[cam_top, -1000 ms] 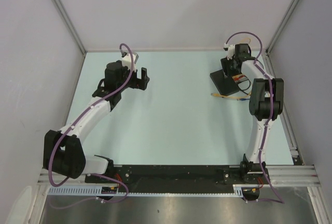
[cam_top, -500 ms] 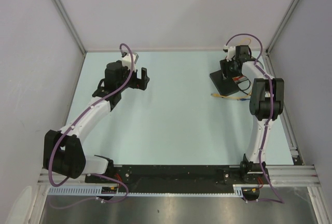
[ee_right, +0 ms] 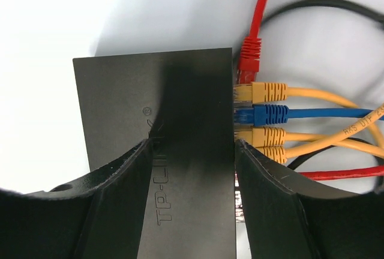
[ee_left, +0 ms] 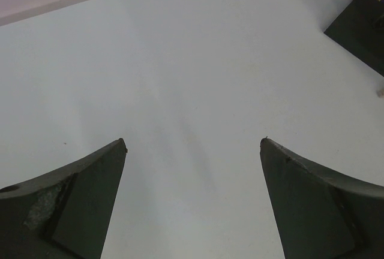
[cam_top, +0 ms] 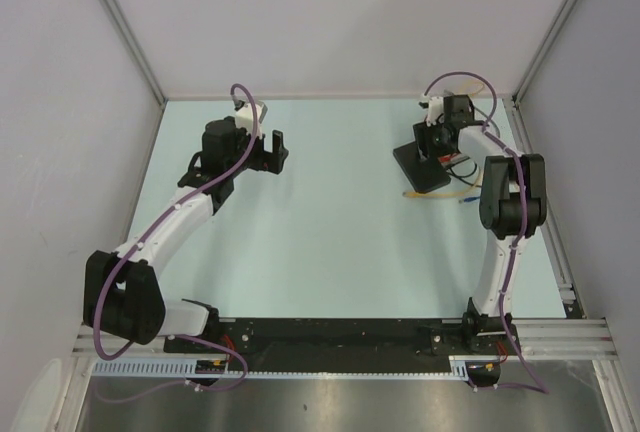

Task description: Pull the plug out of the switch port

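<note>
Right wrist view puts me, I'd say, midway through dragging the switch left: my right jaws are half open over the switch, gripping nothing, plugs lined along one edge of it (left jaws gape empty, well left of it), so next I must close on one plug.

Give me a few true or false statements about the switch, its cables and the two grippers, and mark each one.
The left gripper is open and empty. True.
The blue plug is already out of the switch. False: it sits in its port, between yellow plugs.
The right gripper is over the switch, jaws apart. True.
Every plug in the switch is yellow. False: a red plug and the blue plug sit in the same row as the yellow ones.
</note>
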Controlling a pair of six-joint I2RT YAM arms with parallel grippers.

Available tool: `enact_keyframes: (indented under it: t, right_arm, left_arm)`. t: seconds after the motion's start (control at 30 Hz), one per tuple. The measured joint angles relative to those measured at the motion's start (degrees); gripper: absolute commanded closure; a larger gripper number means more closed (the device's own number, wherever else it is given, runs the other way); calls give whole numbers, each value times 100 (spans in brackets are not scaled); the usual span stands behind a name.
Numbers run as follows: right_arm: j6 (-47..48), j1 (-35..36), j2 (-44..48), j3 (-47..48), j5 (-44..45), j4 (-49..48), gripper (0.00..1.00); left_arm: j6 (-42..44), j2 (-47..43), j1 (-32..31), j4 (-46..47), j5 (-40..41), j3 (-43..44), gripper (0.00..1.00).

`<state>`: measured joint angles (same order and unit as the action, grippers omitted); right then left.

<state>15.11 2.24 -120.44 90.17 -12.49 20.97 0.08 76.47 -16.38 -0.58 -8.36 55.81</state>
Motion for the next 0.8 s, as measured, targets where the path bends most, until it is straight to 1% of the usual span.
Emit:
enact_keyframes:
  t: [0.3, 0.4, 0.47, 0.53, 0.57, 0.67, 0.7, 0.77, 0.8]
  right_arm:
    - [-509, 1093, 647, -839, -57, 254, 40]
    - [-785, 1469, 817, -949, -236, 518, 37]
    - [-907, 1641, 927, -966, -326, 601, 32]
    - [-968, 1738, 1054, -964, -398, 640, 28]
    - [-1001, 1746, 1130, -964, -448, 647, 27]
    - [-1027, 1600, 1285, -872, -481, 660, 26]
    - [-1019, 1532, 1292, -817, -479, 658, 25]
    - [-986, 1340, 1287, -680, -424, 595, 24]
    - [-946, 1231, 1266, -605, -391, 581, 23]
  left_arm:
    - [22, 7, 0, 9, 0, -31, 1]
    - [33, 44, 0, 28, -2, -33, 1]
    - [33, 103, 0, 48, -15, -35, 1]
    - [33, 192, 0, 59, -74, -35, 4]
    - [31, 251, 0, 59, -103, -35, 5]
    - [28, 472, 0, 61, -166, -35, 26]
    - [52, 570, 0, 63, -238, -33, 41]
    - [111, 787, 0, 44, -396, -33, 58]
    - [146, 881, 0, 42, -459, -33, 76]
